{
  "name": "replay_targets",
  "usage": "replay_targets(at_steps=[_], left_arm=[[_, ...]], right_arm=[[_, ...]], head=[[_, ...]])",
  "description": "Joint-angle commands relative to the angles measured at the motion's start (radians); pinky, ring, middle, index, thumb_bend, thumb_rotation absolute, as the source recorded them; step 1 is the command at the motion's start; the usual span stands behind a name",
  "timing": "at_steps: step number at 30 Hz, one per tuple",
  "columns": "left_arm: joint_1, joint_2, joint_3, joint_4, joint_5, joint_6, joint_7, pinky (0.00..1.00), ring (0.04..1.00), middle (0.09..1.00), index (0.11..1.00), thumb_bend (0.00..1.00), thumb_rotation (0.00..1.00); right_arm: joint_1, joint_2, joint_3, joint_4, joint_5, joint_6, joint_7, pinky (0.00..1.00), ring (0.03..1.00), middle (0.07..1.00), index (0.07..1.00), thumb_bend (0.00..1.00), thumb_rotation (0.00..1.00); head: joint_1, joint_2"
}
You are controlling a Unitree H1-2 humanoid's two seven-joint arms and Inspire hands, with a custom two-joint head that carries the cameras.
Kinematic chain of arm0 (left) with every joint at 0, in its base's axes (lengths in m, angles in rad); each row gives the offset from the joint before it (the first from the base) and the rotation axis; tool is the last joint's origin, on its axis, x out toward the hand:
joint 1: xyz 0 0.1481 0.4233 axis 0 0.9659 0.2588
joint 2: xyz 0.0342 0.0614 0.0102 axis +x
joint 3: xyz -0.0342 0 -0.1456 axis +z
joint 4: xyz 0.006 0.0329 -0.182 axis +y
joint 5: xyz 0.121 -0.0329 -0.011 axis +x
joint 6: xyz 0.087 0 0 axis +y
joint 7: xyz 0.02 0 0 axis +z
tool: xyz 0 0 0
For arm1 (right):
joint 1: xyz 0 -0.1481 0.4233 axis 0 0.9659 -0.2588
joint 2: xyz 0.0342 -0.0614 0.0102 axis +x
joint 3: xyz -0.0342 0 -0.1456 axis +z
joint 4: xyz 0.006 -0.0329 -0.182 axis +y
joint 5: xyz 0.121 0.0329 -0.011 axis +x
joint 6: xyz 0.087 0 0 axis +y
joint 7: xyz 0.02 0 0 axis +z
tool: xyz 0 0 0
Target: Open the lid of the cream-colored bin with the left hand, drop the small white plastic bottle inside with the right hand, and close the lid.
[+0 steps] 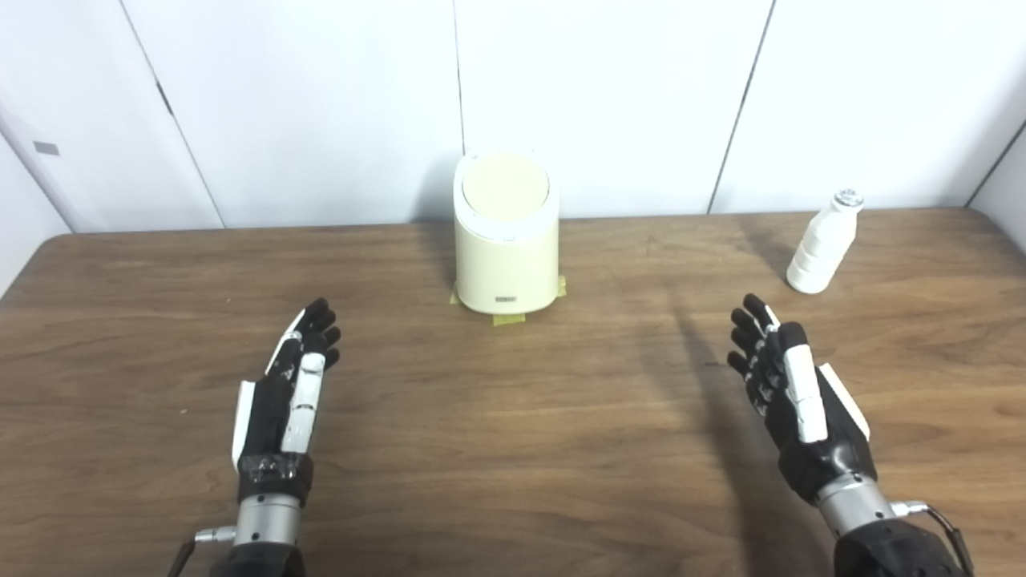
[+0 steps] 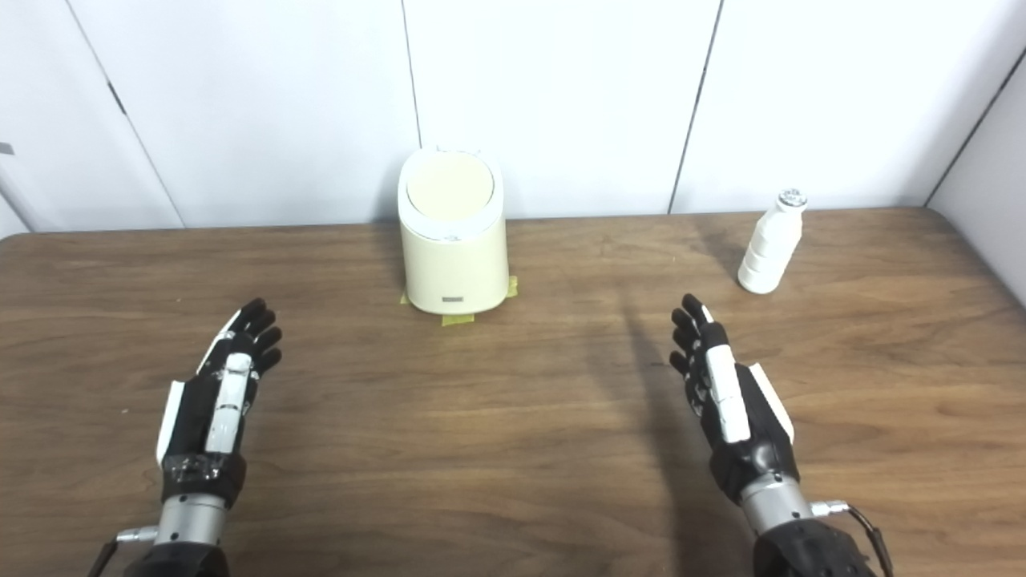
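The cream-colored bin (image 1: 506, 240) stands upright at the far middle of the wooden table (image 1: 513, 449), its round lid (image 1: 505, 186) shut. The small white plastic bottle (image 1: 823, 243) with a silver cap stands upright at the far right. My left hand (image 1: 290, 393) is open and empty, held edge-up near the front left, well short of the bin. My right hand (image 1: 789, 401) is open and empty near the front right, short of the bottle and a little to its left. The same scene shows in the right eye view, with the bin (image 2: 454, 238) and the bottle (image 2: 771, 243).
Yellow tape pieces (image 1: 508, 319) mark the bin's foot on the table. White wall panels (image 1: 609, 96) stand right behind the table's far edge. The table's rounded corners show at the far left and far right.
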Motion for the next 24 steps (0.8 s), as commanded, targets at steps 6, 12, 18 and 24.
replay_targets(at_steps=[6, 12, 18, 24], left_arm=[[0.081, 0.002, -0.007, -0.035, 0.002, -0.014, -0.007, 0.89, 0.894, 0.905, 0.919, 0.52, 0.8], [0.08, 0.003, -0.007, -0.03, 0.002, -0.019, -0.008, 0.89, 0.895, 0.906, 0.92, 0.52, 0.8], [0.08, 0.003, -0.007, -0.033, -0.002, -0.016, -0.01, 0.89, 0.894, 0.907, 0.921, 0.5, 0.8], [0.081, 0.012, -0.012, -0.04, 0.017, -0.004, -0.012, 0.89, 0.892, 0.905, 0.925, 0.51, 0.78]], right_arm=[[-0.017, -0.002, -0.004, -0.045, 0.014, -0.023, 0.001, 0.98, 0.999, 0.987, 0.991, 0.6, 1.0], [-0.018, -0.004, -0.003, -0.047, 0.011, -0.019, 0.0, 0.98, 0.997, 0.985, 0.991, 0.6, 1.0], [-0.017, -0.002, -0.004, -0.045, 0.011, -0.017, -0.002, 0.97, 0.991, 0.982, 0.988, 0.6, 1.0], [-0.018, -0.001, 0.004, -0.048, -0.002, -0.006, -0.007, 0.95, 0.973, 0.971, 0.98, 0.61, 1.0]], head=[[0.001, 0.003], [0.0, 0.004], [0.0, 0.004], [-0.001, 0.005]])
